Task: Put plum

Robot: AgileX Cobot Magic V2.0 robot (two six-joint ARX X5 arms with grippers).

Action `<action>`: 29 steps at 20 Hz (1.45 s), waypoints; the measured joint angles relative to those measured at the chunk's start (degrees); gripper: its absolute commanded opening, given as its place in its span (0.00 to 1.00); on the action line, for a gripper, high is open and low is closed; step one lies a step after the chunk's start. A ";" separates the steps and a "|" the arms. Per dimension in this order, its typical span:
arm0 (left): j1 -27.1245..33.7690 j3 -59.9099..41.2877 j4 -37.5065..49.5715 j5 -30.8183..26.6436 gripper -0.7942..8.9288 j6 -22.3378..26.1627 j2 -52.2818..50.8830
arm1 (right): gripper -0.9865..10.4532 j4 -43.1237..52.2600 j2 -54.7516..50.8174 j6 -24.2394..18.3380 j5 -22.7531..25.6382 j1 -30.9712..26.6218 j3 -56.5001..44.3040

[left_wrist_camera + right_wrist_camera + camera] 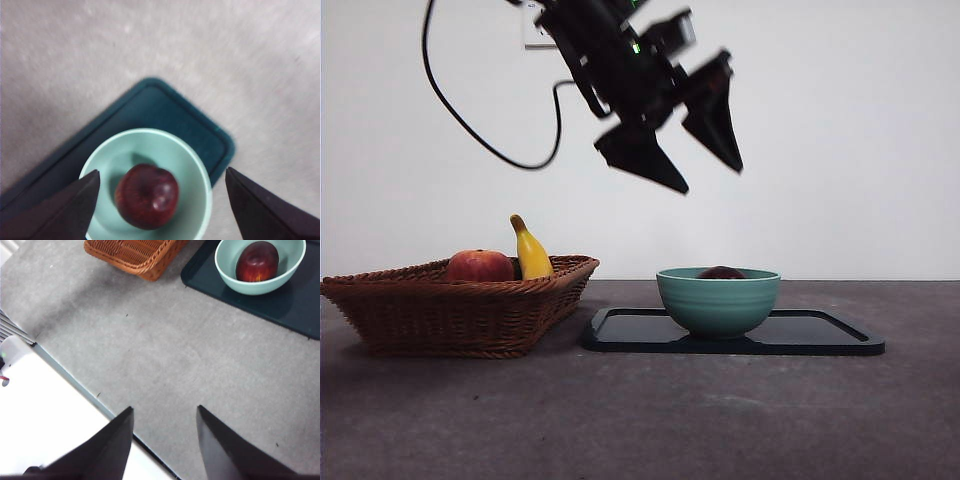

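The plum (722, 272) is dark maroon and glossy. It lies inside the teal bowl (718, 300), with only its top showing over the rim in the front view. In the left wrist view the plum (146, 196) sits in the bowl (195, 200) directly below my left gripper (161, 171), whose jaws are open wide and hold nothing. In the front view that left gripper (712, 180) hangs well above the bowl. My right gripper (165, 408) is open and empty over the near table edge, far from the plum (257, 261).
The bowl stands on a flat black tray (820, 335). Left of the tray a wicker basket (460, 310) holds a red-orange fruit (478, 266) and a yellow banana (530, 255). A black cable hangs at the upper left.
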 measured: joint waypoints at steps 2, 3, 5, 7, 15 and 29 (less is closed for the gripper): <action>-0.66 0.00 0.42 -1.36 0.50 2.05 1.92 | 0.26 -1.05 -0.35 0.02 0.00 0.00 0.00; -0.85 0.00 0.66 -1.57 0.50 2.91 2.80 | 0.26 -1.33 -0.37 0.11 0.00 0.00 0.00; -1.22 0.00 1.68 -1.73 0.50 4.24 4.61 | 0.26 -1.99 -0.37 0.35 0.00 0.00 0.00; -1.57 0.00 2.56 -1.88 0.50 5.03 5.90 | 0.26 -3.06 -0.37 0.37 0.00 0.00 0.00; -1.92 0.00 2.78 -4.11 0.50 7.45 8.41 | 0.26 -4.02 -1.46 0.37 0.00 0.00 0.00; -2.69 0.02 2.62 -4.17 0.48 8.61 10.73 | 0.26 -4.17 -1.92 0.37 0.00 0.00 0.00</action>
